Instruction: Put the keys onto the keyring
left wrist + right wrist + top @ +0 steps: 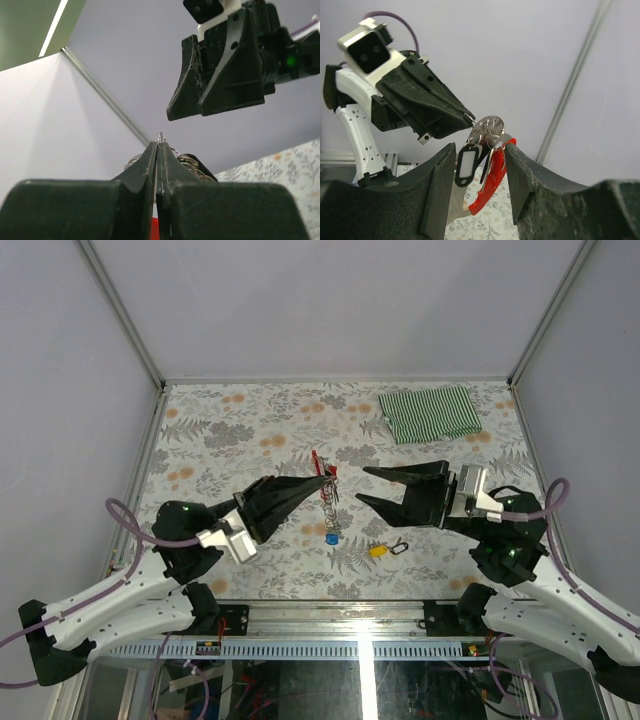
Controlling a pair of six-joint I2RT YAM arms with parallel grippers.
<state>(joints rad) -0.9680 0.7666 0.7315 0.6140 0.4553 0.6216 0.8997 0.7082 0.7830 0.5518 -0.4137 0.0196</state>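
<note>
A: Top external first. We see the left gripper [326, 478] clenched on the keyring [319, 464], lifted clear of the floral table [220, 440]. The red clip [490, 182] juts past the fingertips; the chain [329, 508] runs down from the pinch.

B: We agree. Left wrist view: both fingers [145, 170] pressed flat together, a thin wire loop [160, 135] poking out at the very tip. Right side?

A: The right gripper [362, 484] is partly open and grasps nothing. Its tips face the left tips, near the keyring but apart from it.

B: Right wrist view matches. We look through the gap between its own fingers and see the red clip hanging, a dark-rimmed tag [466, 165] with a pale window beside it, and a bunch of silver rings [489, 127] above both, right at the left gripper's tip.

A: Keys now. We mark a blue key [332, 537] at the chain's lower end; whether it hangs free or touches the table, we cannot tell.

B: A yellow key [378, 550] lies loose on the table, toward the right arm, just beside a small black loop [399, 547]. Not on the keyring.

A: Whether the tag is a key, we cannot tell either.

B: Last one: a green-striped cloth [430, 413] lies folded at the far right of the table, well apart from both grippers.
</note>
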